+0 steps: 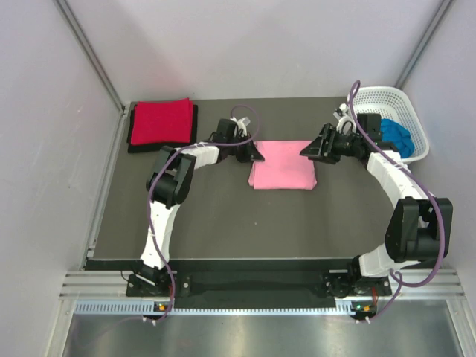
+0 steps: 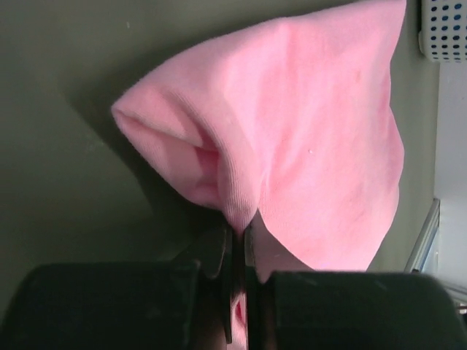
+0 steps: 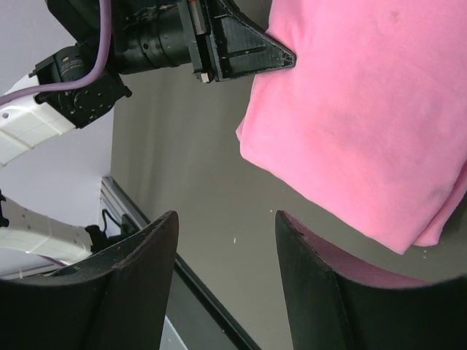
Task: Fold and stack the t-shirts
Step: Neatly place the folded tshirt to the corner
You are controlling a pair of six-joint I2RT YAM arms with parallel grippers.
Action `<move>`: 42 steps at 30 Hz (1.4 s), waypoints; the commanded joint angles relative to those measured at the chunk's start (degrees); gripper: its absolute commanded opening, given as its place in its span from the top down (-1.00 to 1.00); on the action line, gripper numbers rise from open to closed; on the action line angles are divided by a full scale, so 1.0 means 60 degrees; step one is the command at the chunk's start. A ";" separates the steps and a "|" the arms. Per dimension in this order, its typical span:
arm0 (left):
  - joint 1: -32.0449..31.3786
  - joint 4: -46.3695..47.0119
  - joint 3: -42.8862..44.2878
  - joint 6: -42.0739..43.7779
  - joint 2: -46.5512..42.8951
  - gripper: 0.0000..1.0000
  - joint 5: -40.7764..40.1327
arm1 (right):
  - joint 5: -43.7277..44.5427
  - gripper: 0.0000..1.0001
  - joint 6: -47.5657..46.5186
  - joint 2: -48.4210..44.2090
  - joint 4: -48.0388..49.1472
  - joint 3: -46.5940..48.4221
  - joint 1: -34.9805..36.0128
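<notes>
Pink shirt [image 1: 282,165] lay folded on the table [image 1: 223,216], left gripper [image 1: 258,155] clamped on its left edge, right gripper [image 1: 305,152] spread apart just beside its right edge. Farther back, the red shirt [image 1: 160,121] sat folded atop the black shirt [image 1: 132,143]; the blue shirt [image 1: 398,134] lay crumpled in the basket [image 1: 418,123], apparently not yet folded.

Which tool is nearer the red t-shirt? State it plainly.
Left. The left tool, shut on the pink t-shirt, sits right of the red t-shirt; the right tool, open, lies beyond the pink one.

White lattice basket [image 1: 413,119] at the far right corner of the dark grey table [image 1: 223,223]
</notes>
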 commanded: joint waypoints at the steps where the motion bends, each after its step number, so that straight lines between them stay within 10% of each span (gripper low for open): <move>1: -0.0162 -0.1878 0.0271 0.0315 -0.0030 1.00 -0.0164 | -0.0241 -0.12 -0.0047 -0.0369 0.0507 -0.0135 0.0054; 12: 0.0277 -0.6919 0.3493 0.2188 -0.0529 1.00 -0.1878 | -0.0285 -0.13 0.0085 -0.0589 0.0610 -0.0136 0.0069; 42: 0.2474 -0.8431 0.7010 0.5601 -0.0719 1.00 -0.5731 | -0.0299 -0.15 0.1476 0.0260 0.2777 -0.0473 0.0171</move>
